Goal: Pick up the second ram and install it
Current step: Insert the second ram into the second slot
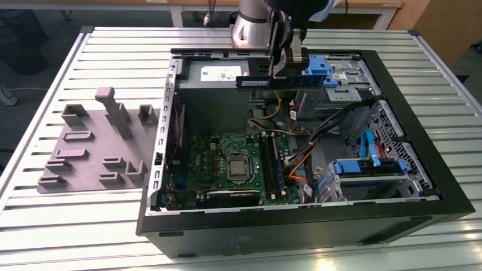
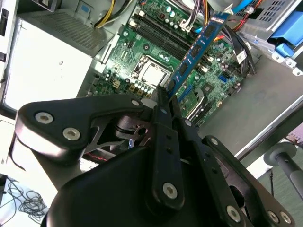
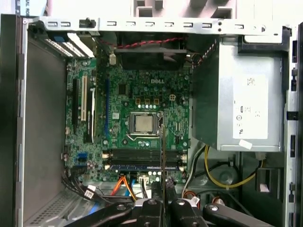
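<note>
The second ram [image 1: 256, 83] is a slim blue stick held level in the air above the far end of the open computer case [image 1: 301, 223]. My gripper [image 1: 288, 76] is shut on it from above. In the second wrist view the stick [image 2: 196, 52] juts out from between my black fingers [image 2: 165, 142], with the green motherboard [image 2: 137, 42] far beyond it. In the first wrist view it shows edge-on as a thin line [image 3: 163, 142] crossing the long black memory slots [image 3: 137, 156]. A blue stick seems to sit in one of those slots [image 3: 137, 167].
A silver power supply [image 1: 218, 72] fills the case's far corner. Blue drive brackets [image 1: 369, 166] and orange and yellow cables [image 1: 297, 166] crowd the exterior view's right side. The processor [image 1: 236, 167] sits mid-board. A grey fixture plate [image 1: 98, 147] lies on the slatted table at the exterior view's left.
</note>
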Motion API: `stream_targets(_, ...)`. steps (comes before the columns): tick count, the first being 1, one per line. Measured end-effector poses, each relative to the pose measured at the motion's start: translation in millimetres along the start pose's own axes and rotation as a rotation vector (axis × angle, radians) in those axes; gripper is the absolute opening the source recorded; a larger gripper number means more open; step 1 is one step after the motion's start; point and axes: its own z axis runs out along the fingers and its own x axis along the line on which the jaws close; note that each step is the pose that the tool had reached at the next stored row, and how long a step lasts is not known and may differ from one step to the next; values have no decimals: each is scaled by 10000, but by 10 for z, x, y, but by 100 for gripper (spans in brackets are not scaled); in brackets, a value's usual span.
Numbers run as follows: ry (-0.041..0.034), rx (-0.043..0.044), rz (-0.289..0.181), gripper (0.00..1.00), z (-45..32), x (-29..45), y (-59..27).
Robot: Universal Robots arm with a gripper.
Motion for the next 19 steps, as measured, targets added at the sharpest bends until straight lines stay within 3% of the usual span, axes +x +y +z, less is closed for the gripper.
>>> stream_targets(19, -2, 0, 193, 14, 1, 1, 35)
